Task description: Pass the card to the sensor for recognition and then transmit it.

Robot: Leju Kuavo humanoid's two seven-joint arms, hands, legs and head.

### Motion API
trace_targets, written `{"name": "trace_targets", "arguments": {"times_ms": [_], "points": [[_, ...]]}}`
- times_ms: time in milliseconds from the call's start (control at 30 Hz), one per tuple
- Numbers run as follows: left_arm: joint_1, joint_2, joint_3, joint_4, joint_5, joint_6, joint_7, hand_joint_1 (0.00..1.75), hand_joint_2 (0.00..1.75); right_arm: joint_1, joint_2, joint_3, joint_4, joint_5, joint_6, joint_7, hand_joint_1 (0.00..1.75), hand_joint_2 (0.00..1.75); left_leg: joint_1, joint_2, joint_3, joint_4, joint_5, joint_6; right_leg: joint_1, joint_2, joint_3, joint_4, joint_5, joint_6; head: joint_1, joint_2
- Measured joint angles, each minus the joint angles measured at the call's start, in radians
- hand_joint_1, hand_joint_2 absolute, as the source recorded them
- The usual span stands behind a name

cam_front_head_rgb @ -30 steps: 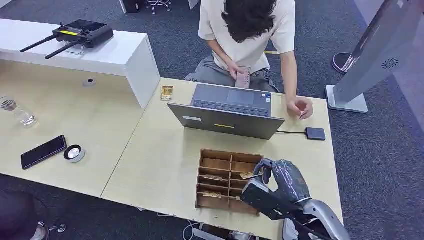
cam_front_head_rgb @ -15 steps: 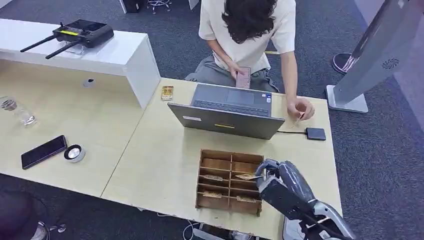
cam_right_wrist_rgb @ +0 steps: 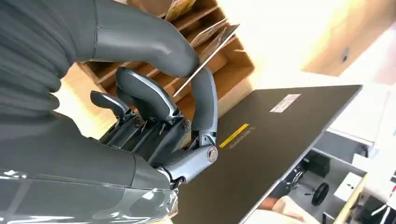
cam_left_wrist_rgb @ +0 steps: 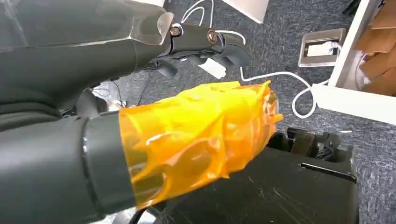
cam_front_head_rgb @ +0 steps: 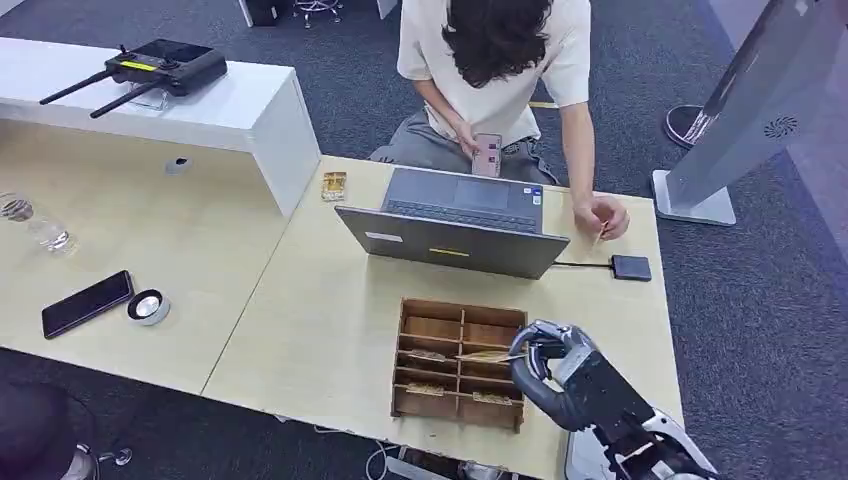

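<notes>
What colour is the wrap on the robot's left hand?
Translucent orange-yellow, crinkled like tape or film around the left hand; the left wrist view shows it best.

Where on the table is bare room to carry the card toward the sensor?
Free: tabletop between wooden tray and laptop, and right of the tray up to the black sensor. Crowded there: a person's hand. Right hand pinches the card.

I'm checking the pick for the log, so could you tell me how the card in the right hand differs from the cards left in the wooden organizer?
The card is pinched by the right hand, while the other cards lie untouched in their compartments. The held card is raised above the wooden organizer dividers; the others sit down inside the slots. All look like thin, tan cards.
</notes>
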Motion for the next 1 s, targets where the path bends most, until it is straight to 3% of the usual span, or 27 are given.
{"name": "trace_targets", "arguments": {"times_ms": [1000], "points": [[-0.019, -0.001, -0.054, 0.022, 0.01, 0.017, -0.026, 0.0, 0.0, -0.003, 0.045, -0.015, -0.045, -0.188, -0.012, -0.047, 1.75, 1.75, 0.0, 0.0, 0.0, 0.0, 0.0, 0.0, 0.0, 0.0, 0.0, 0.0, 0.0, 0.0, 0.0, 0.0]]}}
